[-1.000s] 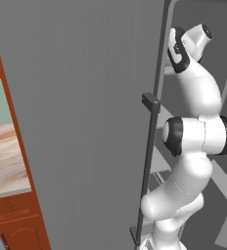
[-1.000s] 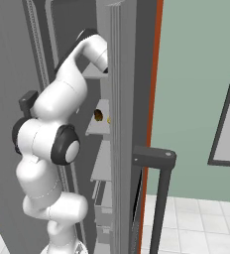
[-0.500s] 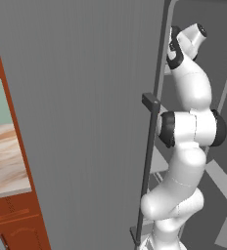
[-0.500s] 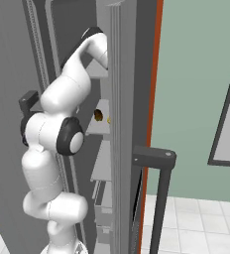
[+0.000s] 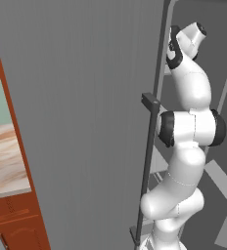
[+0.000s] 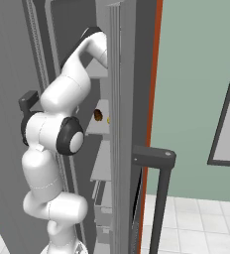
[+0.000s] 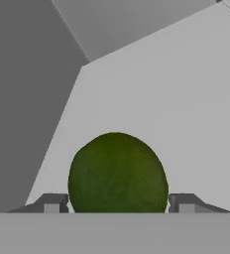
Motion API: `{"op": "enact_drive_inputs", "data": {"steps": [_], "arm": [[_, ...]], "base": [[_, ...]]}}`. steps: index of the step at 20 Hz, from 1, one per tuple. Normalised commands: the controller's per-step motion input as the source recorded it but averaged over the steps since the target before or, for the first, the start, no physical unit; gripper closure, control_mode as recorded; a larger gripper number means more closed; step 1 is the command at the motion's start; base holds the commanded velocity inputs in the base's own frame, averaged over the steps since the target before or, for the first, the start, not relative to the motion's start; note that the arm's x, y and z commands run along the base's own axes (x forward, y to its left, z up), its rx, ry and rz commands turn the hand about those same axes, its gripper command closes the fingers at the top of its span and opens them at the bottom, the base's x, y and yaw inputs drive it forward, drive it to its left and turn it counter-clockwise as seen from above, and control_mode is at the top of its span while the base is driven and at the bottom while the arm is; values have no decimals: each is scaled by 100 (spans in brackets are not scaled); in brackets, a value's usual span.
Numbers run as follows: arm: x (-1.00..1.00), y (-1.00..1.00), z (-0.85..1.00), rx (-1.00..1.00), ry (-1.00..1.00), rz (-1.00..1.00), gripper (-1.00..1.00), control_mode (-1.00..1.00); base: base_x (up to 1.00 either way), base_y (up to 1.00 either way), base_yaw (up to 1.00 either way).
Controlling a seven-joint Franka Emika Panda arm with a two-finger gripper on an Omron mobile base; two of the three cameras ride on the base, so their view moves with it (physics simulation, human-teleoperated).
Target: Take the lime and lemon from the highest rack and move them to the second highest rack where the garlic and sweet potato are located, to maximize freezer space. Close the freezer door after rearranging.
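A dark green lime (image 7: pixel 117 172) is seen at the lower middle of the hand view, resting on a pale grey shelf (image 7: pixel 186 114), judged to be the highest rack. The gripper (image 7: pixel 117 204) is placed around it: one dark fingertip (image 7: pixel 51 203) is seen at the lime's left and the other at its right, each close to the fruit's side. Whether the fingers are touching the lime or a thin gap is left cannot be told, so a firm grip is not confirmed.

In the right base view, the white arm (image 6: pixel 62 124) is stretched up from the lower left into the upper part of the freezer. Lower down, at mid-frame, a small brown item (image 6: pixel 97 115) is seen on another shelf (image 6: pixel 98 130), probably the second highest rack.

In the left base view, the freezer door (image 5: pixel 86 122) is spread across the middle of the frame, standing open, its dark bar handle (image 5: pixel 148 166) just left of the arm.

The task is judged to be at an early stage: the lime is not lifted, the lemon is yet to be moved, and the door is yet to be closed.
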Motion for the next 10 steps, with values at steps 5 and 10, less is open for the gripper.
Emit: {"op": "enact_drive_inputs", "data": {"steps": [5, 10], "arm": [[2, 3, -10, 0, 1, 5, 100, -100], [-29, 0, 0, 0, -5, 0, 100, -100]], "base": [[0, 0, 0], [0, 0, 0]]}}
